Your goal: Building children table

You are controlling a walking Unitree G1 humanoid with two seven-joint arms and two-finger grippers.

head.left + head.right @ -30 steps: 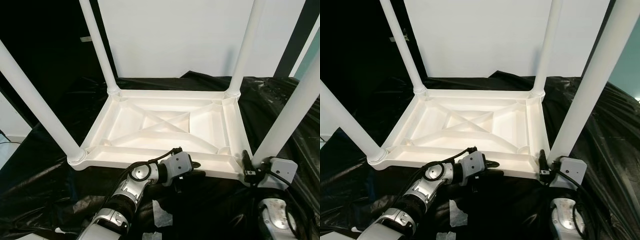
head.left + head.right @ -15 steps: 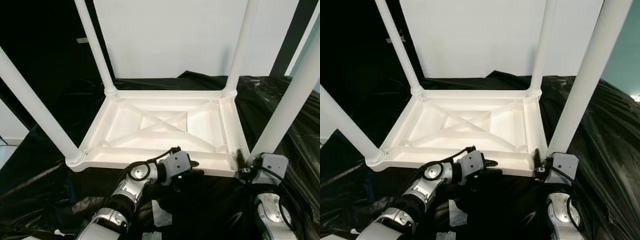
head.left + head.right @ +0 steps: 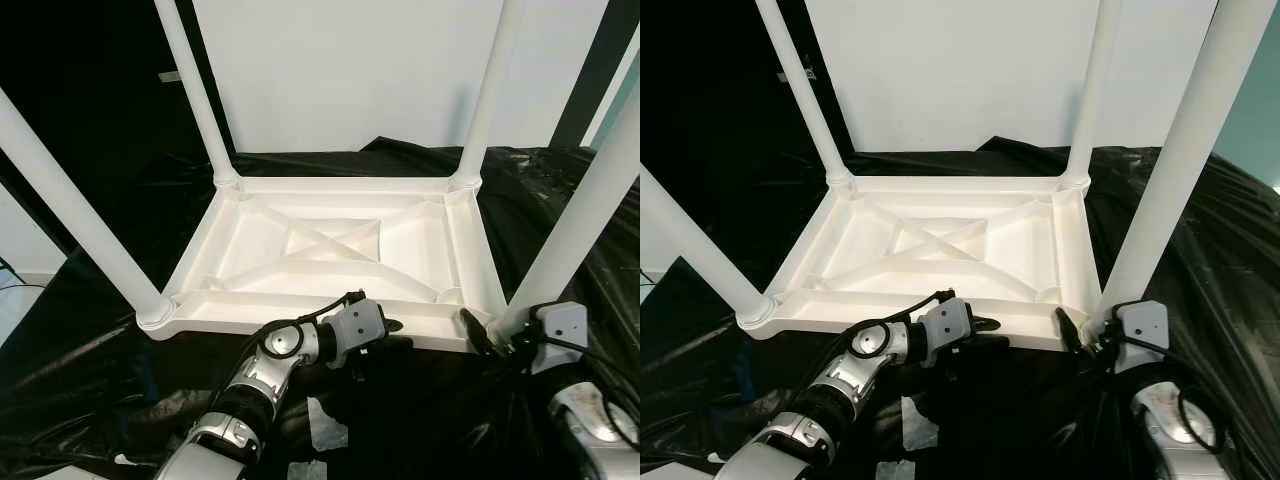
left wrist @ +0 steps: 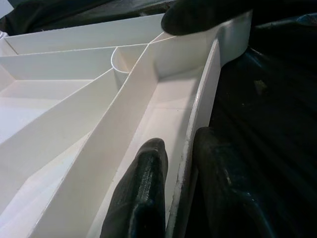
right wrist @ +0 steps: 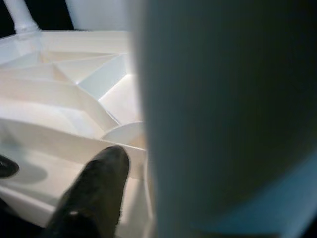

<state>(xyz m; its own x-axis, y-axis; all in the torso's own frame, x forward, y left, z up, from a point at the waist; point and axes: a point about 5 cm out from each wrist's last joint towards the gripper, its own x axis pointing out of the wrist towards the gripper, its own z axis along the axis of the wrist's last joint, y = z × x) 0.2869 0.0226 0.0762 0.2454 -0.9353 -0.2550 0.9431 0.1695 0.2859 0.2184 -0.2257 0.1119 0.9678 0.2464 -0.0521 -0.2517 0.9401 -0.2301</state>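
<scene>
Upturned table (image 3: 330, 245): white moulded plastic, smooth, faint sheen on ribs and rim. Legs (image 3: 75, 215): same white plastic, satin. Floor sheet (image 3: 90, 390): black plastic film, glossy, crinkled. Left pincer (image 4: 181, 198) fingers (image 4: 143, 193): black, matt, finely textured. Arms (image 3: 255, 385): silver metal, polished.

2 silver arms with black cables, grey wrist blocks, black fingers (image 4: 143, 198).
</scene>
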